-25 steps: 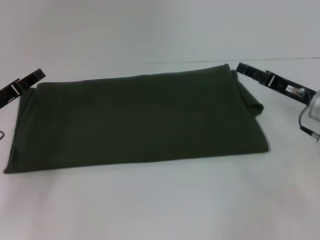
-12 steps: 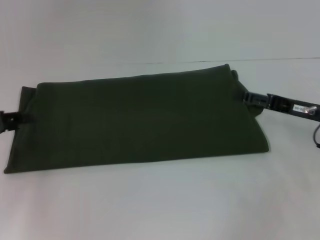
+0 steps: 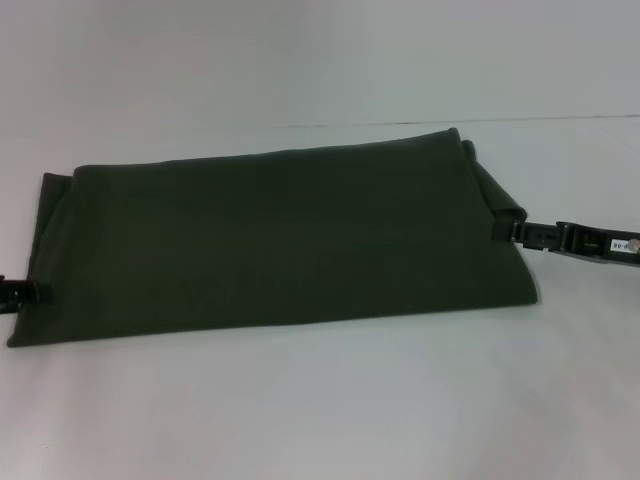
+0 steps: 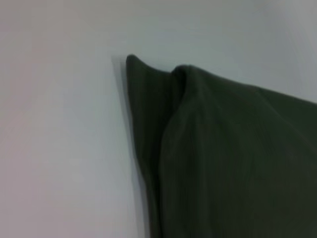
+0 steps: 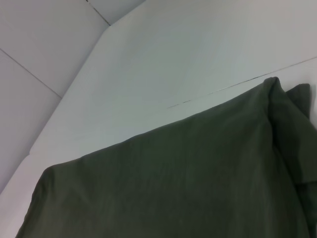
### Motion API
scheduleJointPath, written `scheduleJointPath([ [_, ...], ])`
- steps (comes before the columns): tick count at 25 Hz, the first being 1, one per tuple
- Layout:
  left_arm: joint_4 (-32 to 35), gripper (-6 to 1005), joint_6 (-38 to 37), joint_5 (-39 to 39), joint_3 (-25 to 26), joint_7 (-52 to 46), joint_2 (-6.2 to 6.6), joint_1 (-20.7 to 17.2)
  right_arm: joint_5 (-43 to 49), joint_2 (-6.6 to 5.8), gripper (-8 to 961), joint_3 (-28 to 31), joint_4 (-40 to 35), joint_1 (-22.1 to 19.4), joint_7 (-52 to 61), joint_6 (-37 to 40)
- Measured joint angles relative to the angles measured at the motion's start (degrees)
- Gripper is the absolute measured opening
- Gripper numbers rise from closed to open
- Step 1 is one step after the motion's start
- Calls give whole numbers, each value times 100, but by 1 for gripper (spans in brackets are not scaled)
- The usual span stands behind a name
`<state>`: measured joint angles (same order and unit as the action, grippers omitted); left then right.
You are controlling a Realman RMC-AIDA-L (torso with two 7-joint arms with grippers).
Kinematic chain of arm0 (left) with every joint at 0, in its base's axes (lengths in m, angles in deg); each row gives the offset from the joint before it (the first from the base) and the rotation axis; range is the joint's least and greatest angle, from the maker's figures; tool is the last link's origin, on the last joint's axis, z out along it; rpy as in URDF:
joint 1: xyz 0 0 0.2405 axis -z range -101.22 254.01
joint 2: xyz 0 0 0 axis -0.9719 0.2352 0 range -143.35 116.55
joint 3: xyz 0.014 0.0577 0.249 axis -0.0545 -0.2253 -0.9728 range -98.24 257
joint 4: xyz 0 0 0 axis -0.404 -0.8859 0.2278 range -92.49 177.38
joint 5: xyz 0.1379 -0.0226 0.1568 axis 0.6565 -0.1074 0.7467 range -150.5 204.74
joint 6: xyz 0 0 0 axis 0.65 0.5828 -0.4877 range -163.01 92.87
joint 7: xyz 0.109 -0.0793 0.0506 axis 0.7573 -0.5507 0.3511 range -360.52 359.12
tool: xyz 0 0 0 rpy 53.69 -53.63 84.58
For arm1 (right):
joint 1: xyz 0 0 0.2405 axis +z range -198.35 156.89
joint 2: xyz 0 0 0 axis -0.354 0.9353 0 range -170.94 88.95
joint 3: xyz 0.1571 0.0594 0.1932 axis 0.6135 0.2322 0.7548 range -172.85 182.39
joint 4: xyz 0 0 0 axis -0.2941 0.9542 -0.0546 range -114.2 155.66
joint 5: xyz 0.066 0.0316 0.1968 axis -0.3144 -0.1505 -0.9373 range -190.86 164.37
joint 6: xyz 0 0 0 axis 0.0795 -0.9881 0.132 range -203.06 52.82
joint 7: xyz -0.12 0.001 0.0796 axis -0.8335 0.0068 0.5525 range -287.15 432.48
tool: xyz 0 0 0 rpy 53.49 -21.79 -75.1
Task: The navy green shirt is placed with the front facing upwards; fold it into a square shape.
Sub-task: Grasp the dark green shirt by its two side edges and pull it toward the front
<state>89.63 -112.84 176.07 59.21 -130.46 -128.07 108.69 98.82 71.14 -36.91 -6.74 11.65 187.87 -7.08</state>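
On the white table (image 3: 320, 410), spread as a wide folded band, dark olive-green cotton shirt (image 3: 280, 240): soft, light, limp, likely to sag, best pinched at both short ends where left gripper (image 3: 20, 293) and right gripper (image 3: 520, 232) touch, finger state impossible to tell.

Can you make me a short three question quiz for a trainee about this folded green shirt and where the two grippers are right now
1. True or false: the navy green shirt lies as a long folded band on the white table.
2. Which gripper sits at the shirt's right end, near its middle edge?
3. Is the "FREE!" lettering visible in any view? Yes or no.

Key:
1. True.
2. The right gripper; the left gripper is at the opposite end, near the front corner.
3. No, only plain fabric shows.
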Motion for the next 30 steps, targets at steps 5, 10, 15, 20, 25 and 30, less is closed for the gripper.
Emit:
scheduleJointPath([
  [5, 26, 579, 151, 160, -173, 1, -17, 0, 4, 14, 837, -30, -4, -3, -9, -2],
  [10, 26, 577, 221, 239, -197, -1, -21, -3, 8, 36, 837, -37, -4, -4, -13, -7],
  [15, 4, 565, 240, 248, -259, -1, -30, 7, 24, 52, 838, -40, -4, 1, -20, -13],
  [20, -48, 554, 219, 260, -375, -12, -34, 37, 26, 53, 838, -42, -4, -1, -20, -13],
  [25, -70, 542, 212, 265, -487, -51, -45, 46, 26, 59, 838, -42, -4, -4, -19, -12],
  [30, -70, 531, 186, 267, -502, -58, -50, 56, 62, 63, 838, -42, -4, -4, -18, -10],
])
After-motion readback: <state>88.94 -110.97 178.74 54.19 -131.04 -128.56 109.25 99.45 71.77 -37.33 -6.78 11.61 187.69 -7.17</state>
